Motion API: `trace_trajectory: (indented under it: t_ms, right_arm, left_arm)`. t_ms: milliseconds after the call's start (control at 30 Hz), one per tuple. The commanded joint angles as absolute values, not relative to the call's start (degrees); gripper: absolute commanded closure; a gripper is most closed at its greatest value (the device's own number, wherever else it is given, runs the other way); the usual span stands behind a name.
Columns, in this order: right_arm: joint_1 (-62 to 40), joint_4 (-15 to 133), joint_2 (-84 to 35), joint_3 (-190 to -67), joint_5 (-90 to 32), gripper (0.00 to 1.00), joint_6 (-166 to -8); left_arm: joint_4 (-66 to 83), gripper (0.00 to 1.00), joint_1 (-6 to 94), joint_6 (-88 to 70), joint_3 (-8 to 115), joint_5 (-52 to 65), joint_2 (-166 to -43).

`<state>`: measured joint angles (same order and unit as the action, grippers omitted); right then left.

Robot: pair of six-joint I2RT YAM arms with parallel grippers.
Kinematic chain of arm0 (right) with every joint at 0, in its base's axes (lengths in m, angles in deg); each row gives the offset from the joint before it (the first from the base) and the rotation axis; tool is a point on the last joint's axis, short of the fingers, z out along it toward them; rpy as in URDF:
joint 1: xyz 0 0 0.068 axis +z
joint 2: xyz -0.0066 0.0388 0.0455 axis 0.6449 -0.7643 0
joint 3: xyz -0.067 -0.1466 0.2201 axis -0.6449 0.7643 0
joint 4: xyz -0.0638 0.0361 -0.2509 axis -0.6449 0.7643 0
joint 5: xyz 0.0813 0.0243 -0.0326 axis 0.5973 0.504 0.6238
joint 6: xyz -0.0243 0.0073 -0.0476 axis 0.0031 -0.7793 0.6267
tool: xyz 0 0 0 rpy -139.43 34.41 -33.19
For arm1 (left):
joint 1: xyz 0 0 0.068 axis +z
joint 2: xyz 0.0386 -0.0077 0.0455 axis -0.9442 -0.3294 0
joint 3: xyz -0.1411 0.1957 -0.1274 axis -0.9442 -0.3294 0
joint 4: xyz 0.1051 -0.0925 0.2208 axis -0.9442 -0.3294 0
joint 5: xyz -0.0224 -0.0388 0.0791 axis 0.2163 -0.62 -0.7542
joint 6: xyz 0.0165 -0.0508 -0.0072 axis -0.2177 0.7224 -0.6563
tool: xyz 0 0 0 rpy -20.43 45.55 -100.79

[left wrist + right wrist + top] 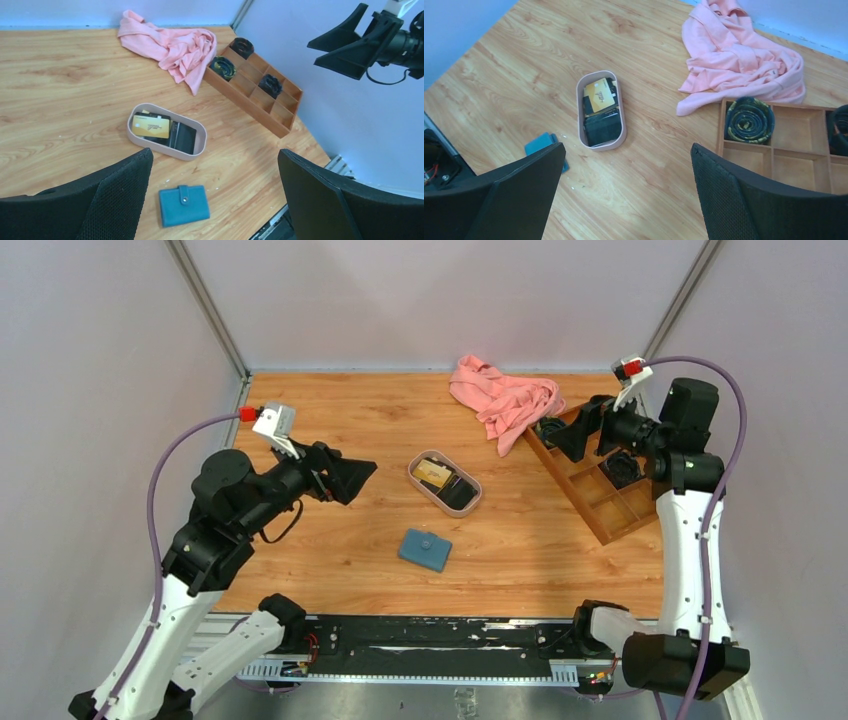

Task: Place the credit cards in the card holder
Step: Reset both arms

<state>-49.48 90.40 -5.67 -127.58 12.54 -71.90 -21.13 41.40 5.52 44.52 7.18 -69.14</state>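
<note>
In the right wrist view, the card holder peeks out from behind a black finger of the right gripper, so part of it is hidden. The wooden box runs off the right edge there. In the tray, the credit cards lie piled up, maybe three or four, too hard to count. The print on the gold card is too small to read.

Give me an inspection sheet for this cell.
Surface: wooden table, few pale specks.
Job's things: credit cards stacked in the oval tray, gold one on top; card holder closed, flat, apart from the tray.
Clutter: pink cloth at the far edge, beside the compartment box; rolled dark items in some compartments.
Claws: left claw open, empty, above the table; right claw open, empty, above the box.
Cables: purple cable looped along each arm, off the table.
Surroundings: pale walls, metal frame posts.
</note>
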Motion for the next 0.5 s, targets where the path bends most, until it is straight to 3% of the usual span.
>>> trace_trajectory:
  t_ms: [0, 467]
  right_arm:
    - [-50.53, 89.29, -4.25, -125.76, 18.37, 0.00, -75.45]
    - [-52.08, 83.81, -3.00, -120.33, 20.55, 0.00, -78.94]
  left_arm:
    - [-23.40, 0.00, 41.76, 8.17, 45.68, 9.59, -67.80]
    - [-22.89, 0.00, 41.76, 12.38, 45.89, 11.37, -66.00]
